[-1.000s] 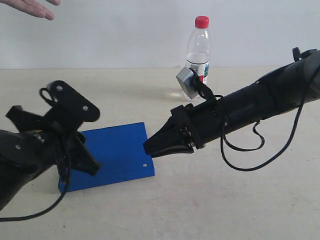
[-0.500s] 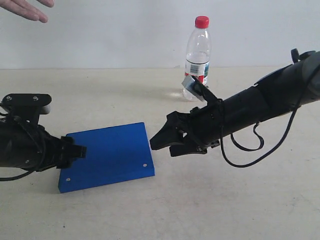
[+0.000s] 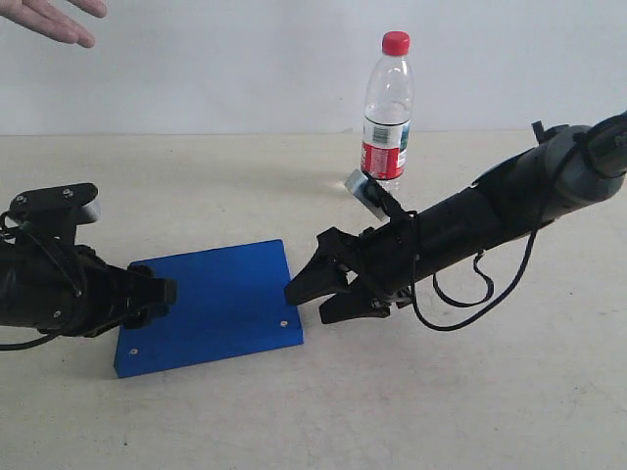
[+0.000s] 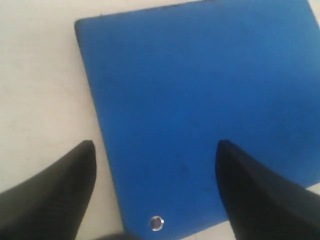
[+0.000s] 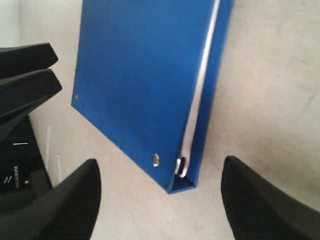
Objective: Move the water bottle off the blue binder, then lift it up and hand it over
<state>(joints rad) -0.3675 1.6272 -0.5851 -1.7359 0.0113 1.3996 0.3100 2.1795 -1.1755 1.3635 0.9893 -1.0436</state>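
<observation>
binder: blue binder [image 3: 211, 304] lies flat on the counter [image 3: 441, 392] | bottle: water bottle [image 3: 389, 108] stands upright on the counter, off the binder, well behind its far right corner | left end effector [image 3: 157, 292]: spread wide, empty, at the binder's left edge | right end effector [image 3: 309, 299]: spread wide, empty, just beside the binder's right edge

The right gripper [image 5: 160, 161] has its two black fingers [image 5: 60, 210] spread wide apart. Beyond the tips lies a corner of the blue binder [image 5: 135, 75], flat on the pale surface [image 5: 270, 100]. A silver rivet [image 5: 156, 160] sits by that corner, and a bright metal strip [image 5: 200, 90] runs along the binder's edge. At its far side, what is probably the left gripper [image 5: 25, 75], black, is cut off.
</observation>
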